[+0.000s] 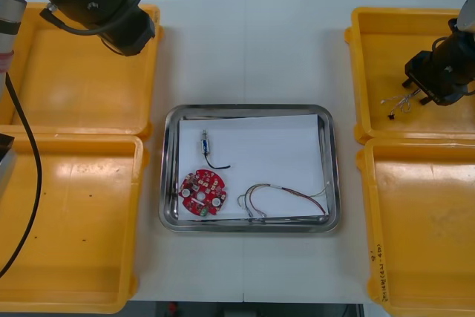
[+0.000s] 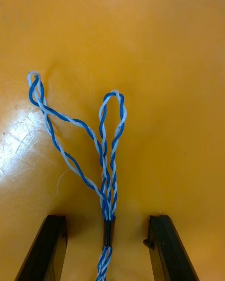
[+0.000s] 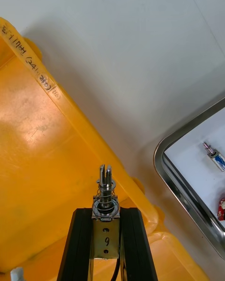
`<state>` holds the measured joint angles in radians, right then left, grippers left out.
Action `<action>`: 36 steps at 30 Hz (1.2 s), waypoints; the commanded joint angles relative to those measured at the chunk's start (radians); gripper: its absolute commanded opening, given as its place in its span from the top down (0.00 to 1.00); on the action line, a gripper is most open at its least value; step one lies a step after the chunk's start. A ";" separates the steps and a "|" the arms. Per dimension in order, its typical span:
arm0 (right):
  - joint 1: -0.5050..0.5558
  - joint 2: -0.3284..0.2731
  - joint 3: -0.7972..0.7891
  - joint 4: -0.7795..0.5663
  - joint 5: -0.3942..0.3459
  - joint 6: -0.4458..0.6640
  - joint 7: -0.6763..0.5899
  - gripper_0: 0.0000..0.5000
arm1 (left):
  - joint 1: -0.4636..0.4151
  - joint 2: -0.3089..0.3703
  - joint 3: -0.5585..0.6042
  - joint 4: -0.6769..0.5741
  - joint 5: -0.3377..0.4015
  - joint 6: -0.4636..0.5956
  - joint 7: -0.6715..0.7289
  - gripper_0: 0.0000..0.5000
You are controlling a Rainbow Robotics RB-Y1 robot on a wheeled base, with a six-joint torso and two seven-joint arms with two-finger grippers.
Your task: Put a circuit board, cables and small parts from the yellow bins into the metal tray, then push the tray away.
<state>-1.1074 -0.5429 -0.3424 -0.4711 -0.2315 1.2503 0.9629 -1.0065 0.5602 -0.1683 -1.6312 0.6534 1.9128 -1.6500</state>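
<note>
My left gripper (image 3: 106,236) is shut on a small metal part (image 3: 105,201) marked 9 and hangs over the far left yellow bin (image 1: 74,79), near its rim; the front view shows that gripper (image 1: 137,37) at the bin's inner far corner. My right gripper (image 2: 108,250) stands open low in the far right yellow bin (image 1: 371,57), its fingers either side of a twisted blue and white cable (image 2: 105,159) lying on the bin floor. From the front, this gripper (image 1: 417,93) sits just right of the cable (image 1: 397,103). The metal tray (image 1: 169,183) holds a round red circuit board (image 1: 202,192), a small metal part (image 1: 205,144) with a black lead, and a red and yellow cable (image 1: 286,194).
The near left bin (image 1: 67,228) and near right bin (image 1: 423,235) flank the tray. White table runs between tray and bins and beyond the tray's far edge. The left wrist view shows the tray's corner (image 3: 161,161) close beside the bin rim (image 3: 84,126).
</note>
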 commanded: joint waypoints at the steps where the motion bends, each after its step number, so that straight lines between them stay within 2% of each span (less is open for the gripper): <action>1: 0.040 0.037 0.022 -0.006 -0.012 -0.006 -0.024 0.00 | -0.011 -0.013 0.027 -0.036 -0.003 0.007 0.121 1.00; 6: 0.044 0.038 0.028 -0.006 -0.023 -0.009 -0.026 0.00 | -0.011 -0.013 0.027 -0.036 -0.001 0.007 0.121 1.00; 7: 0.046 0.038 0.028 -0.006 -0.026 -0.009 -0.024 0.14 | -0.011 -0.013 0.027 -0.036 -0.001 0.007 0.121 1.00; 8: 0.049 0.038 0.029 -0.006 -0.031 -0.008 -0.026 0.57 | -0.011 -0.013 0.027 -0.036 0.000 0.007 0.121 1.00; 9: 0.051 0.038 0.029 -0.006 -0.037 -0.009 -0.021 0.84 | -0.011 -0.013 0.027 -0.036 0.000 0.007 0.121 1.00; 11: 0.051 0.037 0.029 -0.006 -0.040 -0.008 -0.019 1.00 | -0.011 -0.013 0.027 -0.036 0.002 0.007 0.119 1.00; 23: 0.051 0.037 0.034 -0.038 -0.043 0.008 -0.012 1.00 | -0.011 -0.013 0.027 -0.036 0.014 0.007 0.121 1.00; 26: 0.051 0.032 0.034 -0.098 -0.043 0.057 -0.018 1.00 | -0.011 -0.013 0.027 -0.036 0.015 0.007 0.121 1.00; 36: 0.049 -0.015 0.028 -0.345 -0.043 0.317 -0.009 1.00 | -0.011 -0.011 0.027 -0.036 0.029 0.007 0.119 1.00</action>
<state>-1.0628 -0.5404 -0.3286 -0.7345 -0.2664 1.5146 0.9629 -1.0065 0.5600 -0.1682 -1.6317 0.6670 1.9128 -1.6499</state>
